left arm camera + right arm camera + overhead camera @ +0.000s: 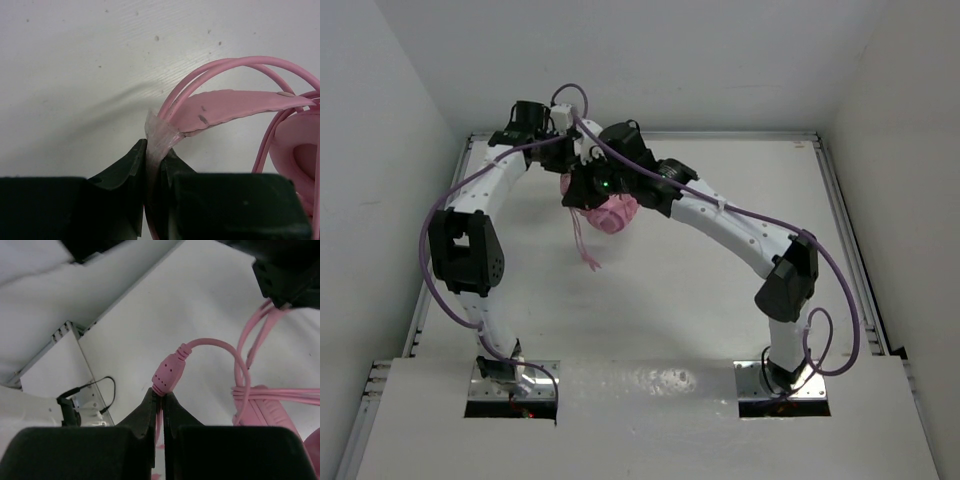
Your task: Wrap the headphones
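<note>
Pink headphones (612, 214) sit bunched between the two grippers over the far part of the table (720, 300), a little left of its middle. I cannot tell whether an earcup touches the surface. A loose stretch of the thin pink cord (582, 245) trails toward the near side.

The left arm rises from its base at the near left and bends at a dark elbow. It reaches along the left edge, then turns right at the far end. The left gripper (154, 165) is clenched on a pale translucent tab (156, 135) at the end of a flat pink band of the headphones (235, 107), with cord loops arching just above.

The right arm climbs from the near right base and arcs up and leftward across the table to the same spot. The right gripper (159, 395) is pinched tight on the cord just under its ribbed pink plug sleeve (169, 372). From there the cord (215, 342) curls over to the bundle.

The table is matte white, lightly speckled, with a metal rail (845, 230) along its right edge. Plain white walls (380, 150) close it in on three sides. Purple cables (430, 260) run along both arms down to the metal base plates (515, 385).
</note>
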